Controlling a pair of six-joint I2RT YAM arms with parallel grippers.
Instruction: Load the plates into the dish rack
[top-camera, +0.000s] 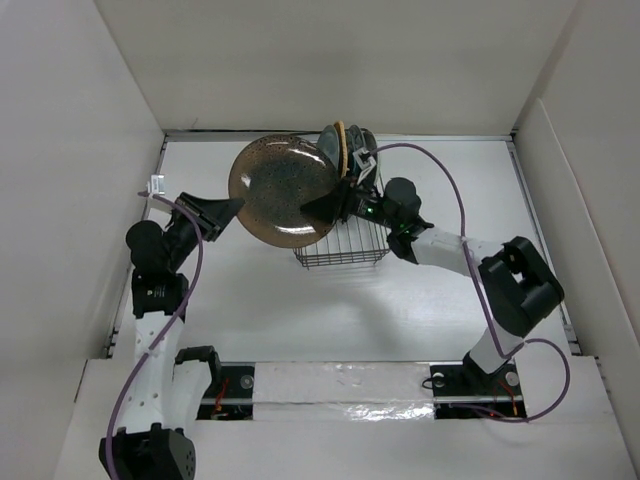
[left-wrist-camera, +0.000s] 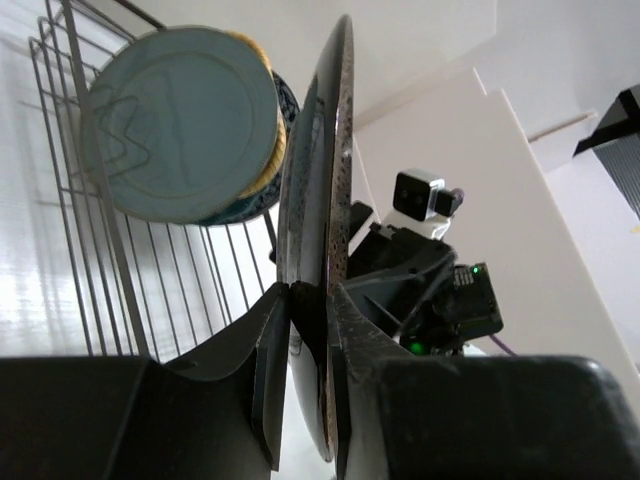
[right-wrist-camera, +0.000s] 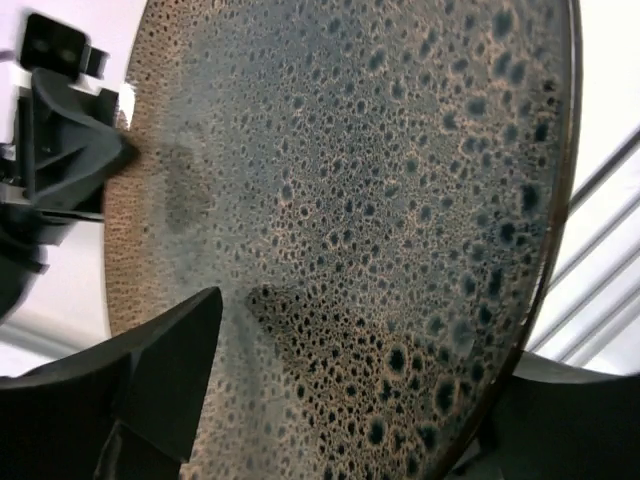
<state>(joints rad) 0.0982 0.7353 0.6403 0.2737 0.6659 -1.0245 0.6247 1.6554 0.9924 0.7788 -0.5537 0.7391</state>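
The brown plate (top-camera: 283, 190) hides a lot. From above it covers the left side of the dish rack (top-camera: 345, 255). In the right wrist view its spotty face fills almost the whole picture, and its top and bottom are cut off. In the left wrist view I see it only from the side, as a thin edge. At the far end of the rack are the standing plates (top-camera: 345, 150), up on edge and close together. I can see the pale mint plate (left-wrist-camera: 180, 120) well. The ones behind it show only thin rims, so I cannot tell which is which. The brown plate is up in the air, tipped on its edge, above the table (top-camera: 250, 310) and partly over the rack. The left arm reaches in from the left, and the left pincer (top-camera: 232, 208) pinches the plate's rim with one finger on each face. The right arm bends in from the right, above the rack. The right pincer (top-camera: 335, 205) is at the plate's other side with its fingers spread wide. I cannot tell if they touch the plate.
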